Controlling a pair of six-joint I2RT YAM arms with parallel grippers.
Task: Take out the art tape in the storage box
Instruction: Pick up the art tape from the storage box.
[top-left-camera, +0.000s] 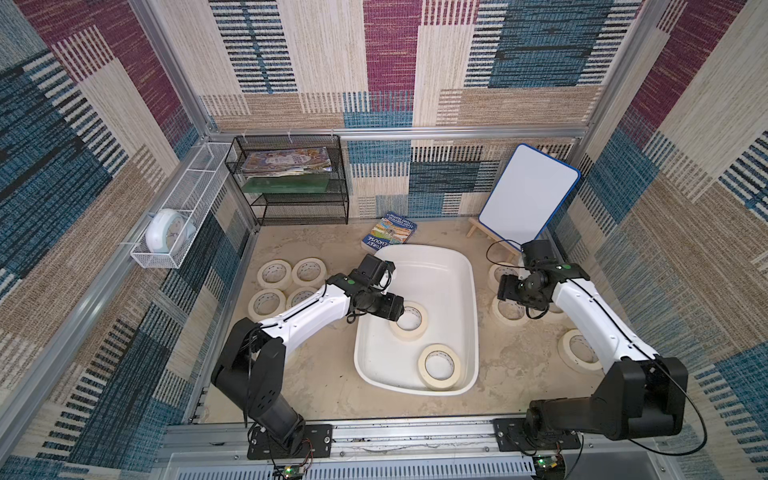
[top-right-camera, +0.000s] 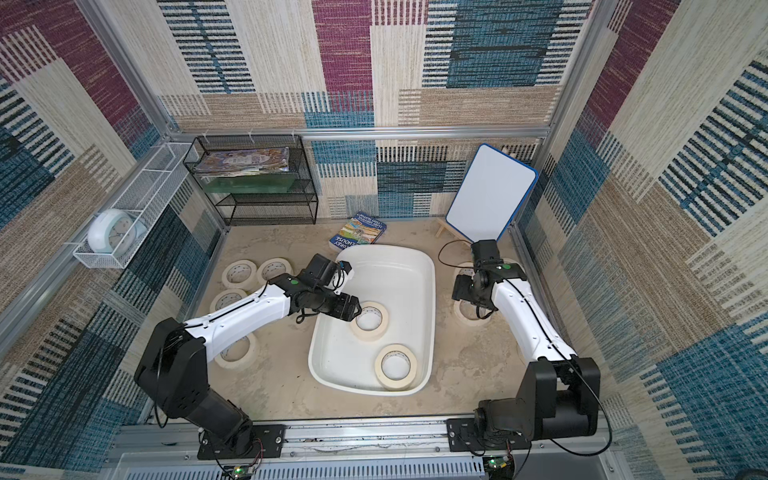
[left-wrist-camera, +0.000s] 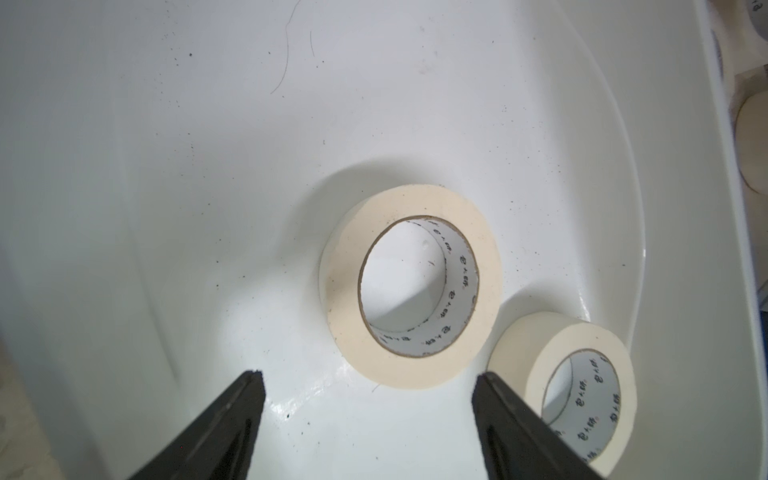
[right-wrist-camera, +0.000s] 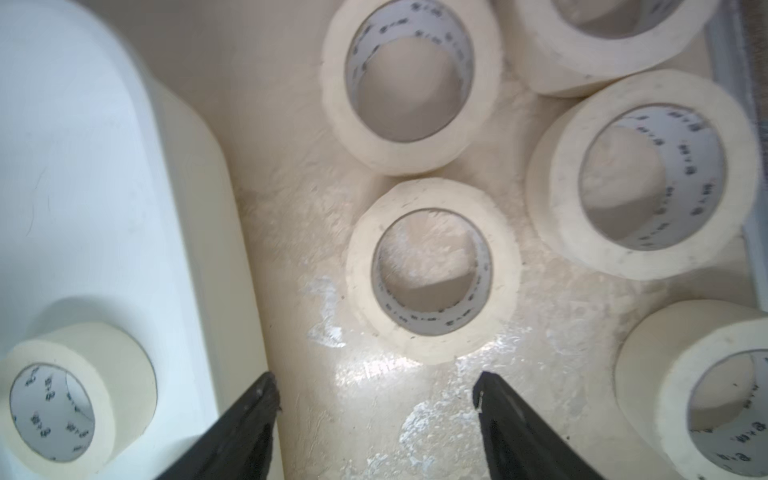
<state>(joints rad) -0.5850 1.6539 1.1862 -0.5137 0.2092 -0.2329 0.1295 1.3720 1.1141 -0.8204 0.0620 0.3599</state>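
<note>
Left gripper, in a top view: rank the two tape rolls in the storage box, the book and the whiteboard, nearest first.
1. Middle tape roll, just ahead of the left gripper.
2. Near-end tape roll, same storage box.
3. Book, past the box's far rim.
4. Whiteboard, far right corner.

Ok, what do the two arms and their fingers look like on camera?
The left arm and right arm match: white shells over black joints and bases, a green dot near each wrist, thin black cables alongside. The fingers are black, tapering to points.
</note>
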